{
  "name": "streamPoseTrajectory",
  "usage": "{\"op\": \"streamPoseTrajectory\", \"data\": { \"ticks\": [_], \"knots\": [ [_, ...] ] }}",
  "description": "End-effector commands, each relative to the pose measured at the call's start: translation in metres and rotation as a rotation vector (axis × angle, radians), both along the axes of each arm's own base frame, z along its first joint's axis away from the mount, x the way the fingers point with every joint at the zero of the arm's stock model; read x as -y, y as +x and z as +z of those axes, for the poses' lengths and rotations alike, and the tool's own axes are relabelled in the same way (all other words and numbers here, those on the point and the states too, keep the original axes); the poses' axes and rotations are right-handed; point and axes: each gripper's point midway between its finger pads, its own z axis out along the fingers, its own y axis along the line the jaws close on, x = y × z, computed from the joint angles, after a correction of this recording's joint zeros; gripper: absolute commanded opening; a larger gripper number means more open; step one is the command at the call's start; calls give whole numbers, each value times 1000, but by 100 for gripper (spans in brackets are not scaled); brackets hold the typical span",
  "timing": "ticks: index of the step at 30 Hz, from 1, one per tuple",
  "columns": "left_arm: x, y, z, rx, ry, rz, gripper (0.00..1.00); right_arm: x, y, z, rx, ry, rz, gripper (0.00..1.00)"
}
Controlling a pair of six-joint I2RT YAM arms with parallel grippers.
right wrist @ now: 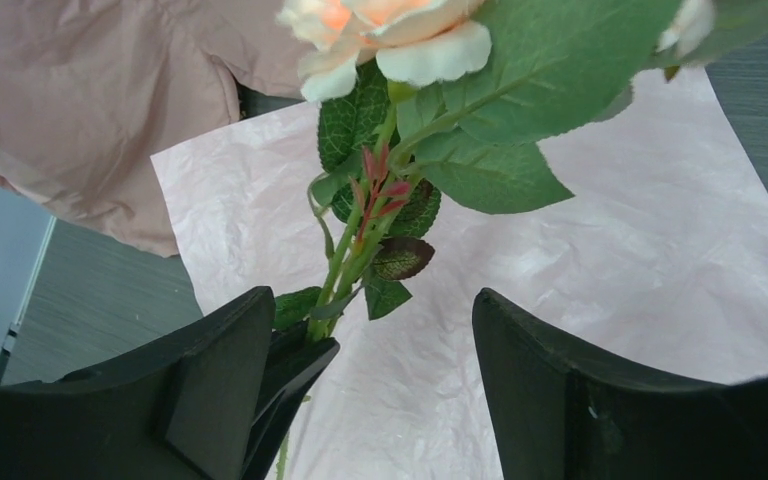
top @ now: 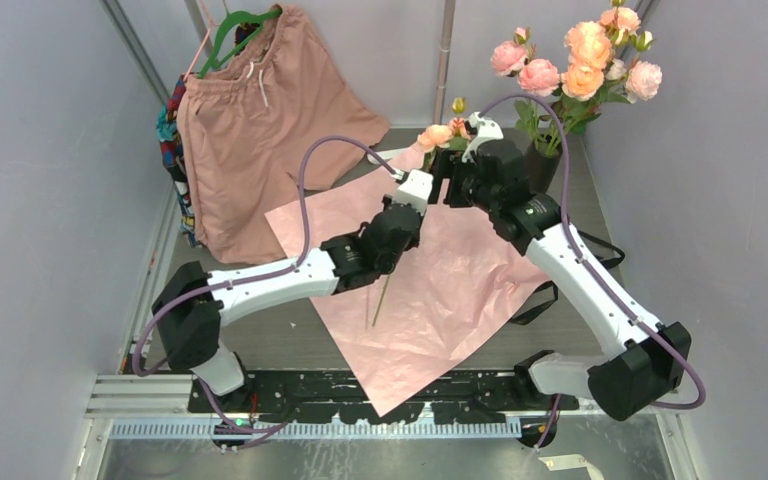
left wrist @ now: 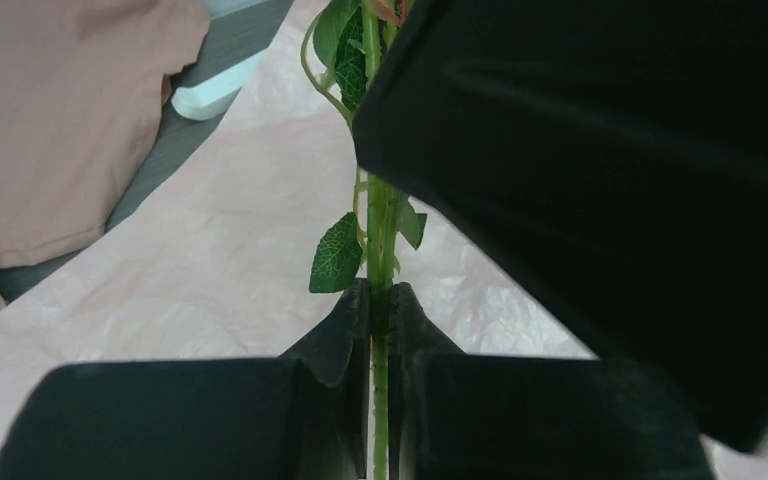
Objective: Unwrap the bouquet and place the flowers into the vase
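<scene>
The bouquet's pink paper point(top: 440, 290) lies spread flat on the table. My left gripper point(top: 426, 176) point(left wrist: 380, 300) is shut on the thin green stem point(left wrist: 378, 230) of one peach-pink flower point(top: 437, 135), holding it up over the paper with the bloom point(right wrist: 390, 30) on top. My right gripper point(top: 455, 172) point(right wrist: 370, 305) stands open right beside it, its fingers either side of the leafy stem point(right wrist: 345, 260) without touching. The black vase point(top: 543, 165) stands at the back right with several flowers point(top: 580, 60) in it.
Salmon-pink shorts point(top: 260, 120) hang on a green hanger at the back left. A black ribbon point(top: 532, 308) lies by the paper's right edge, under the right arm. Grey walls close in on both sides.
</scene>
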Motion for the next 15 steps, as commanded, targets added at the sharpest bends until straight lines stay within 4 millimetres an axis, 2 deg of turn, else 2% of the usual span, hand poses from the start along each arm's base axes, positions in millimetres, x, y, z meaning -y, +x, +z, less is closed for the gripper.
{"op": "streamPoseTrajectory", "data": {
  "ticks": [1,4,8,10,13,15],
  "knots": [
    [17,-4,56,98,-108,-12,0,-13,8,16,62,50,4,77],
    [19,-10,64,112,-118,-28,0,-18,11,9,49,47,12,74],
    [17,-14,73,121,-130,-36,0,-22,14,3,37,49,16,66],
    [17,-16,75,124,-137,-40,0,-22,15,1,32,50,13,59],
    [16,-16,78,131,-138,-34,0,-23,13,3,31,62,14,47],
    [16,-14,79,133,-130,-23,0,-24,11,7,33,74,19,46]
  ]
}}
